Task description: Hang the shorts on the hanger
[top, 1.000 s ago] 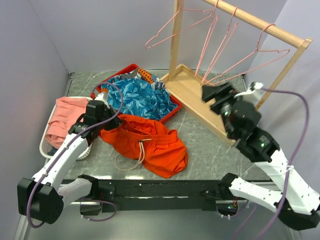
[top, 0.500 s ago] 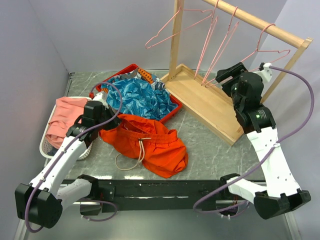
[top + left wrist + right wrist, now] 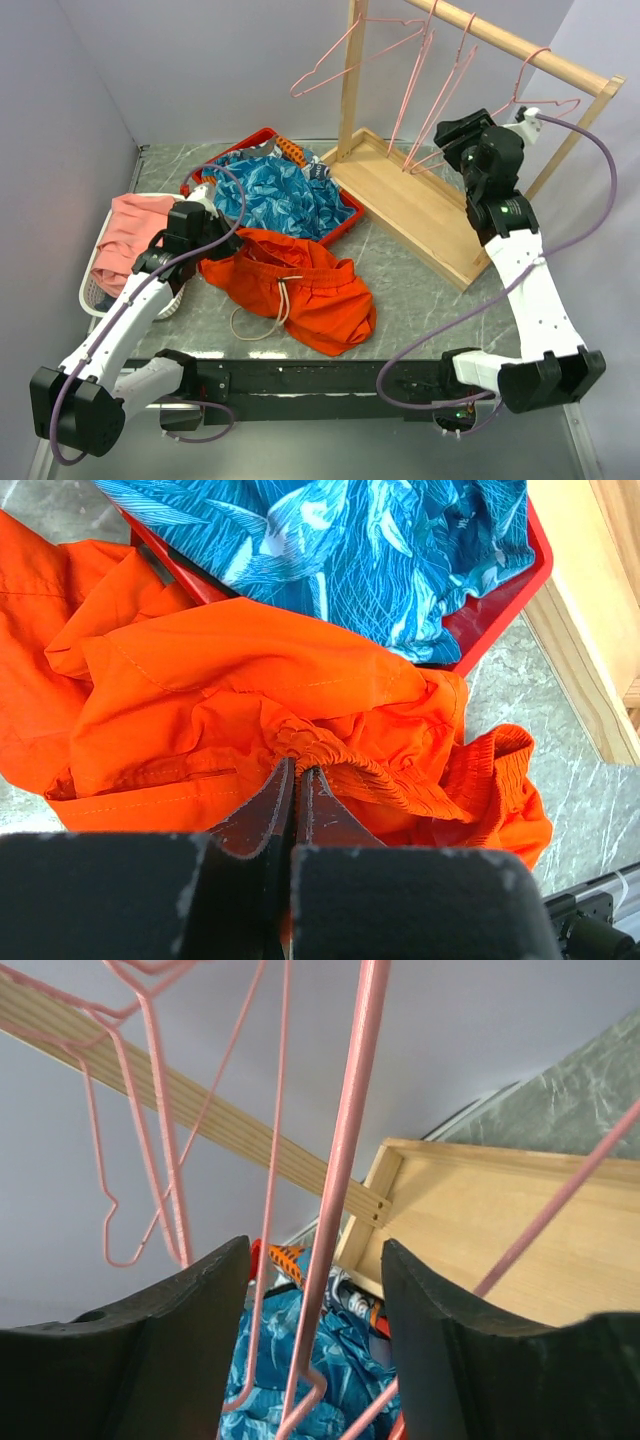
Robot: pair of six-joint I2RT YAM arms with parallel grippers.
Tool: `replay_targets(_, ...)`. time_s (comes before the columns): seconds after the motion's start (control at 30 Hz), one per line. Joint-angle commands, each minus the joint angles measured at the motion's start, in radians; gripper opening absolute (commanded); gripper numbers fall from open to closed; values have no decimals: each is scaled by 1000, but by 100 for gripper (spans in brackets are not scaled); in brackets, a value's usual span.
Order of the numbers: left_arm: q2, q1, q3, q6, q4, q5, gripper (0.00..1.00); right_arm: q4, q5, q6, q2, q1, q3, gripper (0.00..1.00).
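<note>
The orange-red shorts lie crumpled on the table in front of the red tray. My left gripper is at their left edge. In the left wrist view it is shut on a fold of the gathered waistband of the shorts. My right gripper is raised to the rack, at the lower left end of the rightmost pink hanger. In the right wrist view its jaws stand open with a wire of the hanger running between them, touching neither finger.
A red tray holds a blue leaf-patterned garment. A white basket at the left holds a salmon-pink cloth. The wooden rack with its base carries more pink hangers.
My right arm has swung back to the rack, and its jaws have narrowed around the hanger wire. The left arm and the shorts have stayed put.
</note>
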Motion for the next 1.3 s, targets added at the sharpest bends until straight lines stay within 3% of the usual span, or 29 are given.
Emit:
replay_targets(0.0,-5,-2,15,23,43,29,1,76,-26,-45,23,-10,42,53)
replay_targets(0.07,-5,-2,16,26,38,24,1,68,-25,-59,23,-13,58,42)
replay_targets(0.1,-7,-2,16,24,41,24,1,69,-28,-62,14,-13,58,32)
replay_targets(0.2,-4,-2,16,26,43,30,1,77,-51,-79,-9,-19,56,16)
replay_targets(0.37,3,-2,18,30,43,38,1,65,-89,-112,-40,-21,76,0)
replay_targets(0.7,1,-2,21,32,41,33,1,14,-204,-59,-150,-21,26,0)
replay_targets(0.97,-16,-2,24,32,28,3,1,-170,-285,12,-313,-21,-56,0)
replay_targets(1.13,-34,-2,23,6,37,-28,1,-292,-446,44,-393,-10,-129,0)
replay_targets(1.27,-30,-2,29,-14,47,-23,1,-380,-488,61,-477,24,-215,0)
